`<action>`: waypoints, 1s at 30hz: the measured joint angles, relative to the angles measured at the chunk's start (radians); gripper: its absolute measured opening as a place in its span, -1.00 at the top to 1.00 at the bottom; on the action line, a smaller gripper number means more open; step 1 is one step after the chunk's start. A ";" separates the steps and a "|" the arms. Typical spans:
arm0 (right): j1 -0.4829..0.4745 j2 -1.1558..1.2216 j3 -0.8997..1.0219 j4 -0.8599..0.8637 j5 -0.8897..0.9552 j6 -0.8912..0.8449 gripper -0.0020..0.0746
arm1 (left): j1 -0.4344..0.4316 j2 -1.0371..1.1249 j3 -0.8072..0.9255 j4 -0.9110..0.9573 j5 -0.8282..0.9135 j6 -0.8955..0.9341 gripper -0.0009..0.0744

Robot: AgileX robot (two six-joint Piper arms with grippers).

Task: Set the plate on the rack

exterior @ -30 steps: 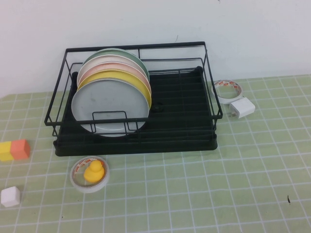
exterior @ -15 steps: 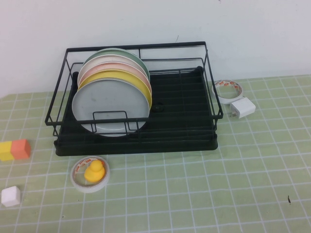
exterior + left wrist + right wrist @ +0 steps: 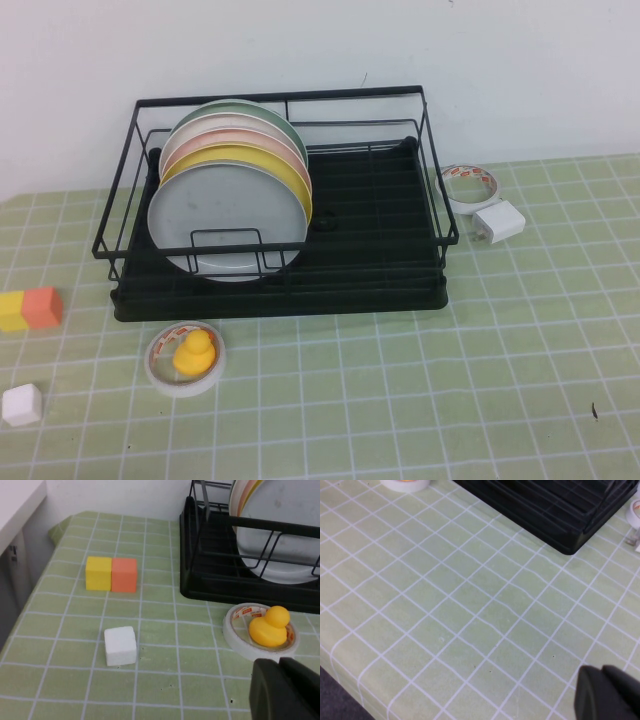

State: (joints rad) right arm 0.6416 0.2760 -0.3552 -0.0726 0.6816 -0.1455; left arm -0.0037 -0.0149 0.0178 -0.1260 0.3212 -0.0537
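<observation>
The light-grey plate (image 3: 225,218) stands upright in the black wire rack (image 3: 380,290), at the front of a row of plates on its left side. Behind it stand the yellow plate (image 3: 293,183), then pink, cream and green plates. The left wrist view shows the plate (image 3: 285,525) and the rack (image 3: 200,575). My left gripper (image 3: 279,662) is shut and empty, well above the table next to the tape roll with the duck. My right gripper (image 3: 601,669) is shut and empty over bare table, in front of the rack's corner (image 3: 555,510). Neither gripper shows in the high view.
A yellow toy duck (image 3: 192,352) sits in a tape roll (image 3: 160,377) in front of the rack. Yellow and orange blocks (image 3: 28,308) and a white cube (image 3: 21,404) lie at the left. Another tape roll (image 3: 470,185) and a white charger (image 3: 498,222) lie right of the rack.
</observation>
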 joint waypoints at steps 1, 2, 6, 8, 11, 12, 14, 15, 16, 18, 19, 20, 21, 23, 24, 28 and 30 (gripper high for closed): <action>0.000 0.000 0.000 0.000 0.000 0.000 0.95 | 0.000 0.000 0.000 -0.002 0.000 0.004 0.98; 0.000 0.000 0.000 0.000 0.000 0.000 0.95 | 0.000 0.000 0.000 -0.004 0.000 0.006 0.98; 0.000 0.000 0.000 0.000 0.000 0.000 0.95 | -0.033 0.000 -0.001 -0.006 0.002 0.015 0.98; 0.000 0.000 0.000 0.000 0.000 0.000 0.95 | -0.052 0.000 -0.001 -0.006 0.002 0.017 0.98; 0.000 0.000 0.000 0.000 0.000 0.000 0.95 | -0.064 0.000 -0.001 -0.006 0.002 0.019 0.98; 0.000 0.000 0.000 0.000 0.000 0.000 0.95 | -0.065 0.000 -0.001 -0.004 0.002 0.019 0.98; 0.000 0.000 0.000 0.000 0.000 0.000 0.95 | -0.065 0.000 -0.001 0.001 0.002 0.025 0.98; 0.000 0.000 0.000 0.000 0.000 0.000 0.95 | -0.065 0.000 -0.001 0.006 0.002 0.025 0.98; 0.000 0.000 0.000 0.000 0.000 0.000 0.95 | -0.065 0.000 -0.001 0.014 0.002 0.025 0.98; 0.000 0.000 0.000 0.000 0.000 0.000 0.95 | -0.065 0.000 -0.001 0.038 0.002 0.025 0.98; 0.000 0.000 0.000 0.000 0.000 0.000 0.95 | -0.065 0.000 -0.001 0.045 0.002 0.025 0.98; 0.000 0.000 0.000 0.000 0.000 0.000 0.95 | -0.065 0.000 -0.001 0.045 0.002 0.025 0.98; 0.000 0.000 0.000 0.000 0.000 0.000 0.95 | -0.065 0.000 -0.001 0.045 0.002 0.024 0.98; 0.000 0.000 0.000 0.000 0.000 0.000 0.95 | -0.065 0.000 -0.001 0.045 0.002 0.024 0.98; 0.000 0.000 0.000 0.000 0.000 0.000 0.95 | -0.065 0.000 -0.001 0.045 0.002 0.024 0.98; 0.000 0.000 0.000 0.000 0.000 0.000 0.95 | -0.066 0.000 -0.001 0.047 0.002 0.024 0.98; 0.000 0.000 0.000 0.000 0.000 0.000 0.95 | -0.066 0.000 -0.001 0.047 0.002 0.024 0.98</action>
State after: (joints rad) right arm 0.6416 0.2760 -0.3552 -0.0726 0.6816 -0.1455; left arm -0.0699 -0.0149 0.0163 -0.0793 0.3233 -0.0300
